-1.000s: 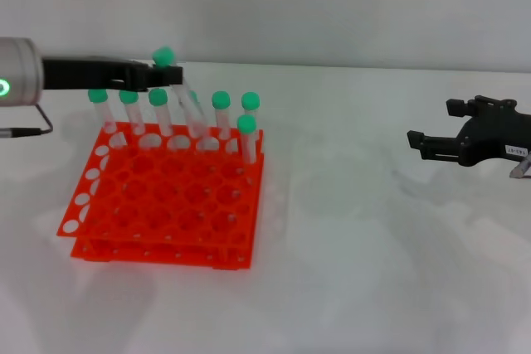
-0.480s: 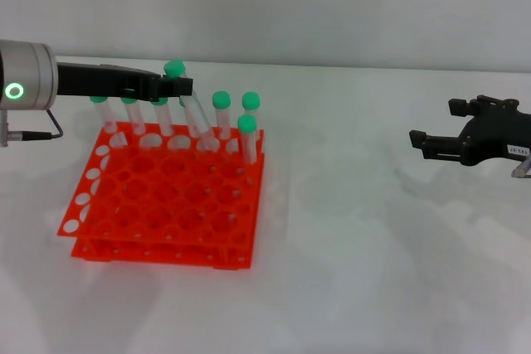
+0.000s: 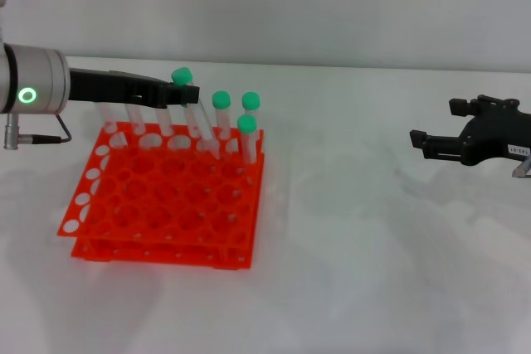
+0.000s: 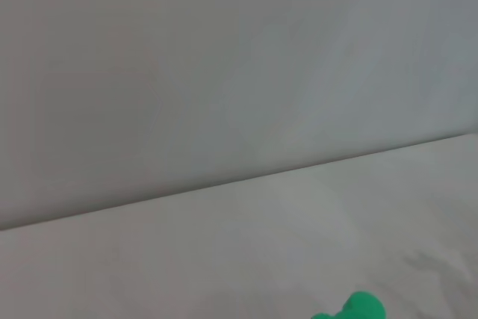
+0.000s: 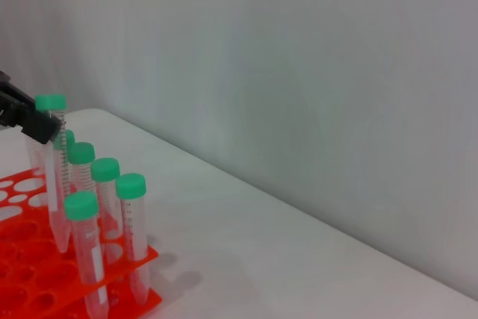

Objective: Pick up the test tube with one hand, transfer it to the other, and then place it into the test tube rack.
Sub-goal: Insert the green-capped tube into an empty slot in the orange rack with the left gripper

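In the head view, the unlabelled black left gripper (image 3: 184, 94) is closed on the slender clear green-capped test tube (image 3: 193, 113), which leans over the back row of the bright orange-red plastic rack (image 3: 162, 201), near the bench's far left edge. The labelled black right gripper (image 3: 419, 142) hangs near the right edge, fingers apart and empty.

In the left wrist view, only a green cap (image 4: 357, 308) shows.

In the right wrist view, the test tube (image 5: 52, 169) leans among its neighbours in the rack (image 5: 45, 278).

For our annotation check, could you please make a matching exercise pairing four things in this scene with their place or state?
Things:
1. left hand
2. right hand
3. test tube
4. test tube rack

States:
A. orange-red, resting on the table
B. held tilted above the rack's far row
C. off to the right, holding nothing
D. shut just below a green cap

Pairs: 1-D, 2-C, 3-B, 4-A
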Action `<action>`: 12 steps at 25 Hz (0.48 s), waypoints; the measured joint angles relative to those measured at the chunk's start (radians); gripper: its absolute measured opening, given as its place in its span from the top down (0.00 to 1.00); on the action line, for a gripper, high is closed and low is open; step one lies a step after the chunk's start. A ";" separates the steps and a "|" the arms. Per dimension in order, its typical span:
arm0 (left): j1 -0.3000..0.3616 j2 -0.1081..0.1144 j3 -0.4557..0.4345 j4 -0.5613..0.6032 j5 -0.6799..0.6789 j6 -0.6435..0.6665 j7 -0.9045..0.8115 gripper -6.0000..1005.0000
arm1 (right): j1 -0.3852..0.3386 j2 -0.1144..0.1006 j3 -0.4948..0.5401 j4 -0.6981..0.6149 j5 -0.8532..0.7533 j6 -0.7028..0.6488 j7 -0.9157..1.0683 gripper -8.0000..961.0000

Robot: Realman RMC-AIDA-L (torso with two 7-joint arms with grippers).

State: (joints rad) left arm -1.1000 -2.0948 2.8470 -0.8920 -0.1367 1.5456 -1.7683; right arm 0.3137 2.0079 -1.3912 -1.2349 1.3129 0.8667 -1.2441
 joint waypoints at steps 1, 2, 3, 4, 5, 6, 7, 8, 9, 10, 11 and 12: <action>-0.001 0.000 0.000 0.001 0.002 -0.003 0.000 0.70 | 0.000 0.000 0.000 0.000 0.000 0.000 0.000 0.11; -0.001 0.001 0.000 0.003 0.003 -0.004 0.001 0.70 | 0.000 -0.001 0.001 0.000 0.000 0.000 0.000 0.11; -0.002 0.001 0.000 0.005 0.004 -0.005 0.001 0.69 | 0.000 -0.001 0.002 0.000 0.000 -0.001 0.000 0.11; -0.002 0.002 0.000 0.006 0.004 -0.005 0.001 0.69 | 0.000 -0.001 0.003 0.000 0.000 -0.001 0.000 0.11; -0.003 0.002 0.000 0.006 0.005 -0.005 0.001 0.69 | -0.001 -0.001 0.005 0.000 0.000 -0.001 0.000 0.11; -0.006 0.002 0.000 0.007 0.006 -0.005 0.001 0.69 | -0.001 -0.001 0.007 0.000 0.000 -0.001 0.000 0.11; -0.007 0.002 0.000 0.007 0.008 -0.006 0.001 0.69 | -0.001 -0.001 0.009 0.000 -0.001 -0.002 0.000 0.11; -0.009 0.002 0.000 0.008 0.012 -0.006 0.001 0.69 | -0.001 -0.001 0.010 0.000 -0.001 -0.002 0.000 0.11; -0.011 0.002 0.000 0.009 0.016 -0.007 0.001 0.69 | -0.001 -0.001 0.010 0.000 -0.001 -0.002 0.000 0.11; -0.012 0.002 0.000 0.009 0.020 -0.008 0.001 0.69 | -0.001 -0.002 0.011 0.001 -0.001 -0.002 0.000 0.11; -0.012 0.002 0.000 0.010 0.022 -0.008 0.001 0.69 | -0.001 -0.002 0.011 0.001 -0.001 -0.002 0.000 0.11; -0.012 0.002 0.000 0.010 0.023 -0.008 0.001 0.69 | -0.001 -0.002 0.011 0.001 -0.002 -0.002 0.000 0.11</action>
State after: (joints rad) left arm -1.1121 -2.0933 2.8471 -0.8819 -0.1139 1.5373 -1.7668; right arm 0.3130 2.0064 -1.3806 -1.2340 1.3114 0.8645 -1.2440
